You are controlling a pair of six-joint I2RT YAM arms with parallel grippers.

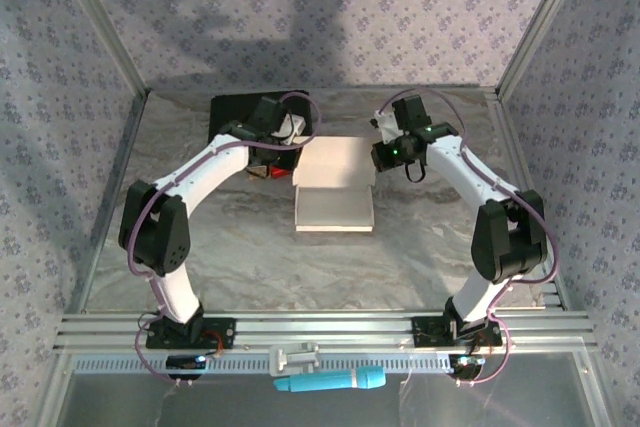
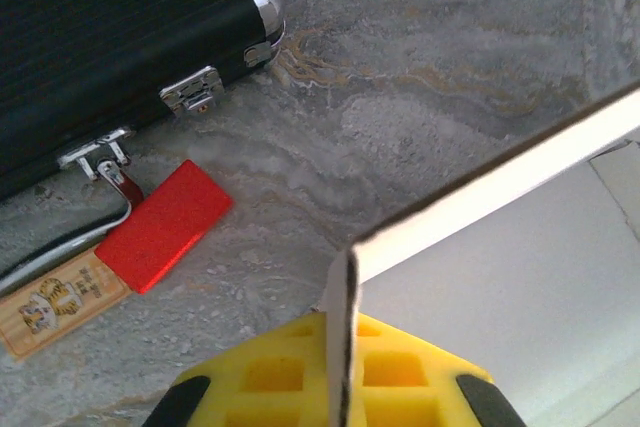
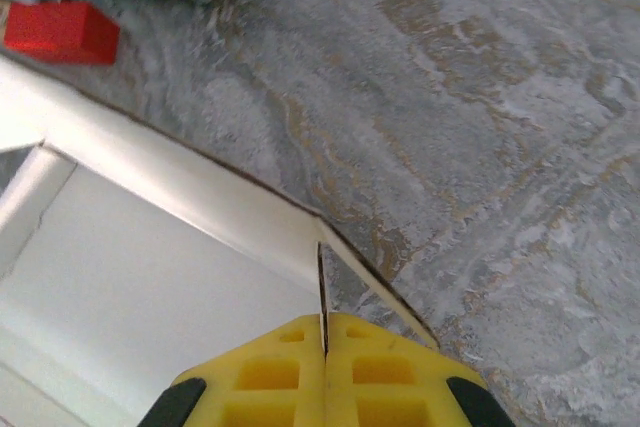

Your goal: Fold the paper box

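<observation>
The paper box [image 1: 335,187] is a white cardboard piece lying mid-table, with a raised rear panel and a shallow tray part in front. My left gripper [image 1: 293,139] is at its rear left corner. In the left wrist view the yellow fingers [image 2: 262,372] of the left gripper [image 2: 343,325] are shut on a thin upright flap of the paper box [image 2: 520,277]. My right gripper [image 1: 381,152] is at the rear right corner. In the right wrist view the right gripper [image 3: 325,325] pinches a thin side flap of the paper box [image 3: 150,267] edge-on.
A black case [image 1: 228,112] with metal latches [image 2: 192,89] lies at the back left, close behind the left gripper. A red tag [image 2: 165,222] and a wooden tag [image 2: 60,302] lie beside it. A blue tool [image 1: 330,381] rests below the front rail. Patterned walls enclose the table.
</observation>
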